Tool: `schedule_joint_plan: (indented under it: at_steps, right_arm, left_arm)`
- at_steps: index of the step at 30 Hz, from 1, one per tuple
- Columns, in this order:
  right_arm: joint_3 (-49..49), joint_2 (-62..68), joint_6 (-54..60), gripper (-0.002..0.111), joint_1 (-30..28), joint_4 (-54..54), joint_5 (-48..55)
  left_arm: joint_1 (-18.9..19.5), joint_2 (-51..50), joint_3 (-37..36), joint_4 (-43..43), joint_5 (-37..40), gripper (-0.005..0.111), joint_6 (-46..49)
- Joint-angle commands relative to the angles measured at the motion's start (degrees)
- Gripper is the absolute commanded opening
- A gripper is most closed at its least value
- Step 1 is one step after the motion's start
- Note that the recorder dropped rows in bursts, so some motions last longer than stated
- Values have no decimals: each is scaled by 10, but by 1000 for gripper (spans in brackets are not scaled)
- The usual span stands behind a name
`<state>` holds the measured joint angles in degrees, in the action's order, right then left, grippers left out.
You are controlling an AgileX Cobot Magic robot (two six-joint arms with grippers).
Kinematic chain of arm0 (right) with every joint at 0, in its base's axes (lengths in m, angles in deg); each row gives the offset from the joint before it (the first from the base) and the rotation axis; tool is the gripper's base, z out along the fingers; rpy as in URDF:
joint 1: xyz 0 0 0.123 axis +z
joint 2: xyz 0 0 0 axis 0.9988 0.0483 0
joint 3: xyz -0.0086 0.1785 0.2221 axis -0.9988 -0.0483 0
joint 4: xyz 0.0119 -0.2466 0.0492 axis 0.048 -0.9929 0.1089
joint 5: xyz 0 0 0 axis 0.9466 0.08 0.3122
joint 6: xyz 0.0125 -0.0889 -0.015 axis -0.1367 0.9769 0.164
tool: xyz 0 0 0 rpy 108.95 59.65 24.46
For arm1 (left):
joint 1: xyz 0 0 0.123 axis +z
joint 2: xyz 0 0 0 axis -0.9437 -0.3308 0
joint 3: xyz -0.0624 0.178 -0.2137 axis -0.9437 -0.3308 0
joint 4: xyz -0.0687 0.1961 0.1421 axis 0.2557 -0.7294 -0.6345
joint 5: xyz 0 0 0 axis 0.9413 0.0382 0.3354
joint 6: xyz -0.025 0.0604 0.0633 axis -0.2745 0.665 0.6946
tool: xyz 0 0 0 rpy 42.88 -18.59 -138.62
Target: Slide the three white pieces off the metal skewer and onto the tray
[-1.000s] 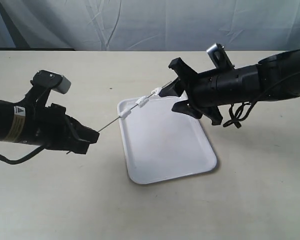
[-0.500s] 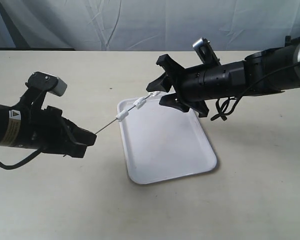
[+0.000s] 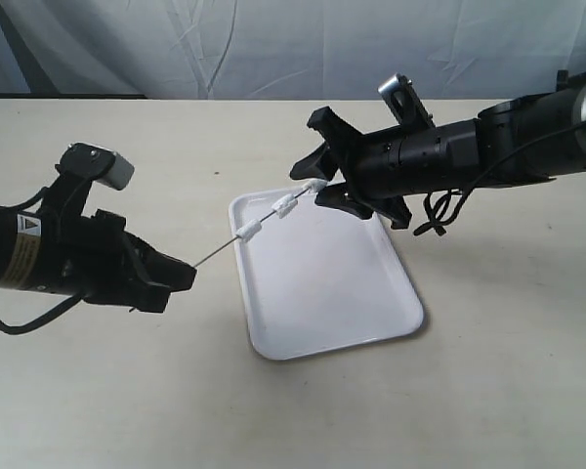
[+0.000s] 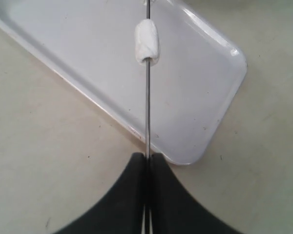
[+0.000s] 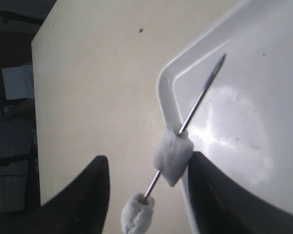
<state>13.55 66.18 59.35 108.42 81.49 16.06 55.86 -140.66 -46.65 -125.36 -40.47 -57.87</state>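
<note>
**Metal skewer (image 3: 220, 247) is carrying all three white pieces (image 3: 285, 205), nothing is lying in the tray (image 3: 332, 293) yet**

Your left gripper (image 4: 146, 163) is pinching the bare end of the rod, fingers pressed together on it. It's holding the rod at a slant, so the pointed end is sitting up over the tray's far right corner. The pieces are sitting spaced out along the upper half, and the lowest one is hanging roughly over the tray's rim.

Your right gripper (image 5: 147, 157) is hovering at the tip end with its jaws apart, straddling the rod around the piece nearest the point. In the right wrist view one finger is sitting just beside that piece. I can't tell if it's actually touching.

So I'm reading this as you working on piece number one. The stuff is looking soft, so I'm guessing a hard squeeze is just going to mash it onto the rod. You're better off nipping it lightly, or hooking in behind it. Then you're wanting to be pulling straight along the rod toward the point. Going sideways, you're risking bending the rod or levering it out of the left pinch. Be checking that the point is hanging well inside the rim while you're pulling, because the piece is probably dropping wherever it clears the tip.
</note>
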Motion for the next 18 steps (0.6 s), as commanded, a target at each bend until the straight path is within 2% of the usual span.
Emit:
schedule_joint_plan:
  at_steps: [1,4,8,11,18]
  right_arm:
    - [4,0,7,47,1,1,-4]
    - [4,0,7,44,1,1,-5]
    - [4,0,7,23,1,1,-5]
    - [4,0,7,14,1,1,-9]
    - [4,0,7,14,1,1,-16]
  left_arm:
    - [0,6,-3,6,-9,0,-2]
    - [0,6,-3,6,-18,0,-2]
    - [0,6,-4,3,-15,0,-2]
    - [0,6,-4,2,-17,0,-3]
    - [0,6,-31,0,-7,0,-4]
